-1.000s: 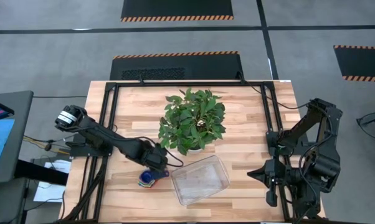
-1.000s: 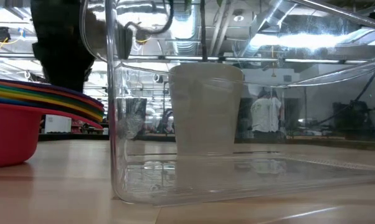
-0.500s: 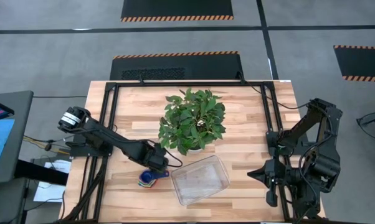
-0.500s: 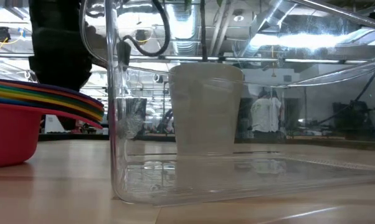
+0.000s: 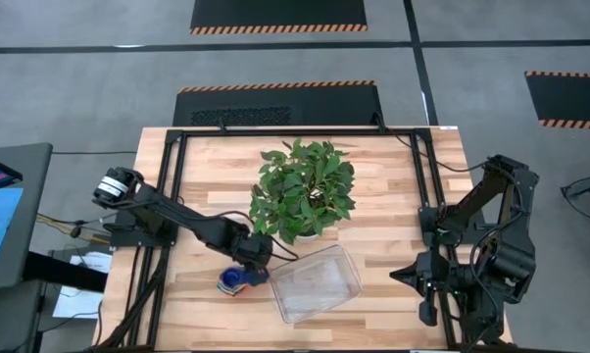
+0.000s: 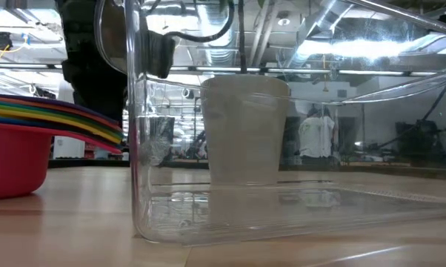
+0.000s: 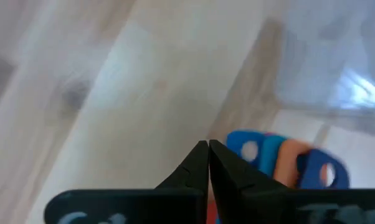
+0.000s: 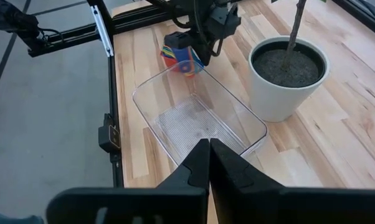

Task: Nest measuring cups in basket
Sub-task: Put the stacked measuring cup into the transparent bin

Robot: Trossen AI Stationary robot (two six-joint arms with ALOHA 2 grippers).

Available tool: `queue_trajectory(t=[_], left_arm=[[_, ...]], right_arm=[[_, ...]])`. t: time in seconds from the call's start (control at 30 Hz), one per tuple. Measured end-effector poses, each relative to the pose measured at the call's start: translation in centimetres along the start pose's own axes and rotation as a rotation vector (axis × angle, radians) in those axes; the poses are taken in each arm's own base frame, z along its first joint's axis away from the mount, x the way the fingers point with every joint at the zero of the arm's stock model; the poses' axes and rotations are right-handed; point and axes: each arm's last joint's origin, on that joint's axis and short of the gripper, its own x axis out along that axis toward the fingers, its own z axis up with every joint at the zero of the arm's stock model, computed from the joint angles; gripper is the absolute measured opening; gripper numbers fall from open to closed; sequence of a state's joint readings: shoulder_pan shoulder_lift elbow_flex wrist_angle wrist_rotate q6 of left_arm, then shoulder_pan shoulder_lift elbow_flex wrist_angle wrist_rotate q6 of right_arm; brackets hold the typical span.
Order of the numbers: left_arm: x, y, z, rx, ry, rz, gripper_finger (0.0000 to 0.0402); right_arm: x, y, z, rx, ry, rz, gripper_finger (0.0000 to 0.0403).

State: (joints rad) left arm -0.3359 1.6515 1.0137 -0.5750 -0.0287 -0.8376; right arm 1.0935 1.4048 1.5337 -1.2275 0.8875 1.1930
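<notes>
Measuring cups (image 5: 234,282): glossy rounded plastic, stacked beside clear ribbed-floor basket (image 5: 315,283).

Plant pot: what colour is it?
White; the pot shows best in the right wrist view.

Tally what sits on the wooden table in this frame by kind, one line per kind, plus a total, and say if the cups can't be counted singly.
Nested stack of coloured plastic measuring cups: 1 stack; single cups cannot be counted
Clear rectangular plastic basket: 1, no cups in it
Leafy green potted plant in a white pot: 1
Total: 3
</notes>
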Motion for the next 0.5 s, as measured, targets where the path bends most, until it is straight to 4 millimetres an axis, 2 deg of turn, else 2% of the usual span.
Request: queue_trajectory(t=[0.23, 0.5], left_arm=[[-0.2, 1.0, -0.8, -0.044, 0.028, 0.169, 0.0], [0.3, -0.5, -0.3, 0.058, 0.035, -0.035, 0.0]], right_arm=[[0.0, 0.0, 0.0, 0.003, 0.0, 0.001, 0.0027], [0.0, 0.0, 0.0, -0.004, 0.005, -0.003, 0.0027]])
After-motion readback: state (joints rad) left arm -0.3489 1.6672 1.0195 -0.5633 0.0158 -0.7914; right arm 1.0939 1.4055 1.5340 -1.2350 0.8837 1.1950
